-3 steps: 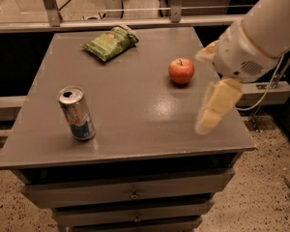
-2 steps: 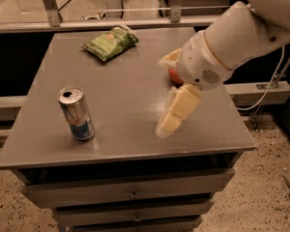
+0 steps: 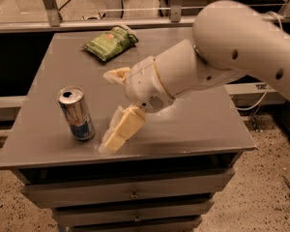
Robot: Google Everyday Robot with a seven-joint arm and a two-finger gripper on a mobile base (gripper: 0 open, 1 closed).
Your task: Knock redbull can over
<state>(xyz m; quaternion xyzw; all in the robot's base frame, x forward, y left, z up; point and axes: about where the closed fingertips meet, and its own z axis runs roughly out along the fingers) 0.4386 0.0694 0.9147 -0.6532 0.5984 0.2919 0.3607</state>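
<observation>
The redbull can (image 3: pixel 77 113), silver and blue with an open silver top, stands upright near the front left of the grey table (image 3: pixel 193 124). My gripper (image 3: pixel 117 134) hangs low over the table just right of the can, its cream fingers pointing down and to the left, a short gap from the can's side. The white arm reaches in from the upper right.
A green snack bag (image 3: pixel 110 42) lies at the back of the table. The arm covers the middle of the table. The table's front edge runs just below the can and gripper. Drawers sit under the tabletop. A railing runs behind the table.
The arm has swept left across the table, from the right side near the apple to just beside the can. The apple is now hidden behind the arm. The can has not moved.
</observation>
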